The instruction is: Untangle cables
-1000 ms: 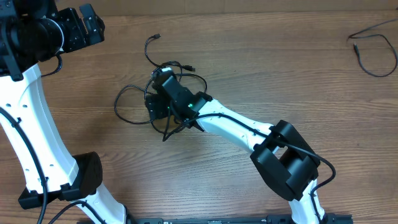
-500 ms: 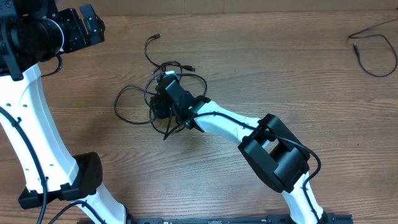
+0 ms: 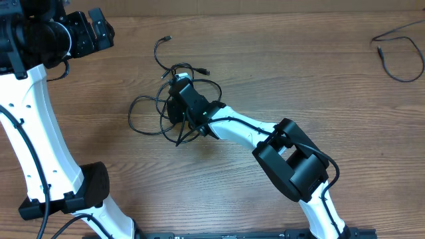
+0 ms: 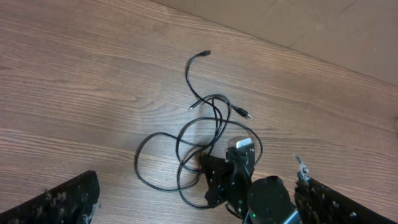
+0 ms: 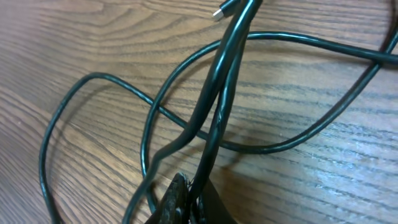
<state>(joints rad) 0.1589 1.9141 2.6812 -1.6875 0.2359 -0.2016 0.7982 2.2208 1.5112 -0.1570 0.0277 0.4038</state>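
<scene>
Black, thin and round in section, the cables [image 5: 214, 106] lie in one loose tangle on the wood-grain table [image 3: 279, 73], left of centre and towards the far side. Overhead, the middle of the tangle is covered by the right gripper [image 5: 188, 202] and its wrist, so the crossings under it cannot be traced. A wide loop shows to the left, and a free end with a small plug tip [image 4: 207, 53] curls away on the far side.

Right wrist view: only the fingertips show, cut off by the bottom edge. One glossy strand rises from between them, pinched there, and another passes to their left; the jaws are clenched on just one of these strands. A pale metal tip shows at the top edge, and where the strands end is out of frame.

Left gripper [image 3: 99, 30]: raised at the far left, well apart from the tangle. Its wrist view shows both dark, speckled fingers [image 4: 68, 199] cut off at the bottom corners, spread wide with nothing between them.

One separate strand [image 3: 380, 52] lies at the far right, partly cut off by the frame edge.
</scene>
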